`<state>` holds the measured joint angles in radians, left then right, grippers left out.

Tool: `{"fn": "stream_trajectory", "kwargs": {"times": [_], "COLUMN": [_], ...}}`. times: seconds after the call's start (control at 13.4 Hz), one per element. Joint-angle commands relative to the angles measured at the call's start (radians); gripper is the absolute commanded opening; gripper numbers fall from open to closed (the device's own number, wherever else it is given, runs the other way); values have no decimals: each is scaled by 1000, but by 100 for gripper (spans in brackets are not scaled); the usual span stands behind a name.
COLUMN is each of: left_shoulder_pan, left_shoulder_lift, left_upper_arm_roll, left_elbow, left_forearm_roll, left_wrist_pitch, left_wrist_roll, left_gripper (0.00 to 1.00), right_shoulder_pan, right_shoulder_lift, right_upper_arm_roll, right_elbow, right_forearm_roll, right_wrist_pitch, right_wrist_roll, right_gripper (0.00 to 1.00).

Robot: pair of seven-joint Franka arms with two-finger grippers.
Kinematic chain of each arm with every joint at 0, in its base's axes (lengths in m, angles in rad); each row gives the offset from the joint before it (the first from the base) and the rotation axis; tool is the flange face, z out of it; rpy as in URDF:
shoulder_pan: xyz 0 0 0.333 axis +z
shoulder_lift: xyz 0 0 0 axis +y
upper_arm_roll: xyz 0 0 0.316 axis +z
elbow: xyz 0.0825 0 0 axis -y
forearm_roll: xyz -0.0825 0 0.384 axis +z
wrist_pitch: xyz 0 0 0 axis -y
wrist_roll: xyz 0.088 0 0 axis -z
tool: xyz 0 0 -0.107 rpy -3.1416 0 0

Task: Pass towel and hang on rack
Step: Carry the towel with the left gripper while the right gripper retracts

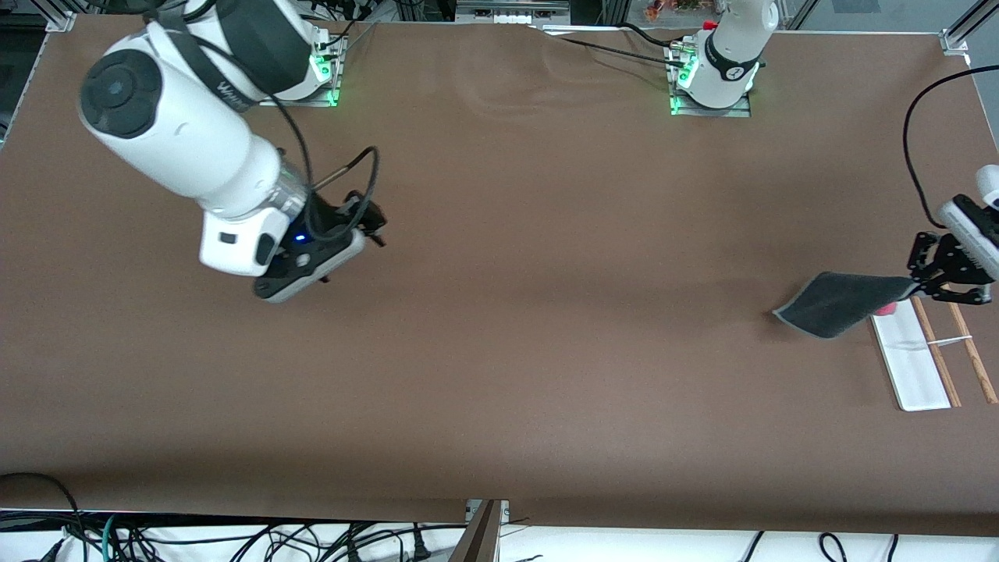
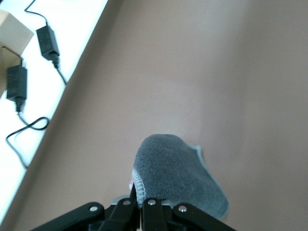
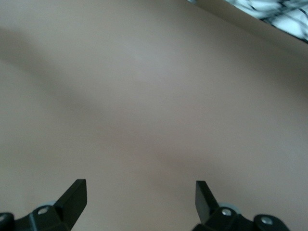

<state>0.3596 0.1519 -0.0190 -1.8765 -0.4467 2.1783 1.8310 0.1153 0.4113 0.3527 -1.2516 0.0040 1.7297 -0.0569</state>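
Note:
The dark grey towel (image 1: 839, 304) hangs from my left gripper (image 1: 919, 287), which is shut on its edge beside the rack's end toward the robots. Its free corner lies on or just over the brown table. A bit of its red patch shows by the rack's base. In the left wrist view the towel (image 2: 175, 175) droops from the shut fingers (image 2: 137, 204). The rack has a white base (image 1: 909, 359), two wooden rods (image 1: 936, 363) and a thin silver crosspiece (image 1: 951, 340). My right gripper (image 1: 375, 226) is open and empty, up over the table at the right arm's end; it also shows in the right wrist view (image 3: 140, 197).
The rack stands close to the table's edge at the left arm's end. Black cables and power bricks (image 2: 48, 41) lie on the white floor past that edge. A black cable (image 1: 917, 117) loops above the left arm. Brown table (image 1: 546, 273) lies between the two arms.

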Motion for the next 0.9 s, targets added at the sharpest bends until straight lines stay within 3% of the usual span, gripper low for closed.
{"fn": "stream_trajectory", "kwargs": {"times": [0.0,0.22,0.45,0.67,0.82], "left_shoulder_pan": [10,59,116,165,188], "left_shoulder_lift": [98,190,224,279,285], "left_upper_arm_roll": [49,65,64,64,65], "left_elbow": [169,304,321,403,415], "left_forearm_roll": [25,19,9,8,6], "left_wrist_pitch": [-104,-135,-135,-140,-138], "left_wrist_roll": [37,158,214,283,321], "left_gripper": [0,0,0,0,0], "right_shoulder_pan": [-48,-71,-91,-121,-126], "right_shoulder_lift": [-85,-152,-189,-232,-256], "right_upper_arm_roll": [-93,-213,-335,-363,-362], "right_elbow": [-83,-98,-100,-124,-141], "right_forearm_roll": [2,-6,-7,-16,-97], "right_wrist_pitch": [-47,-100,-101,-111,-160], "right_wrist_roll": [-4,3,-4,2,-6], "right_gripper": [100,100,100,100,100]}}
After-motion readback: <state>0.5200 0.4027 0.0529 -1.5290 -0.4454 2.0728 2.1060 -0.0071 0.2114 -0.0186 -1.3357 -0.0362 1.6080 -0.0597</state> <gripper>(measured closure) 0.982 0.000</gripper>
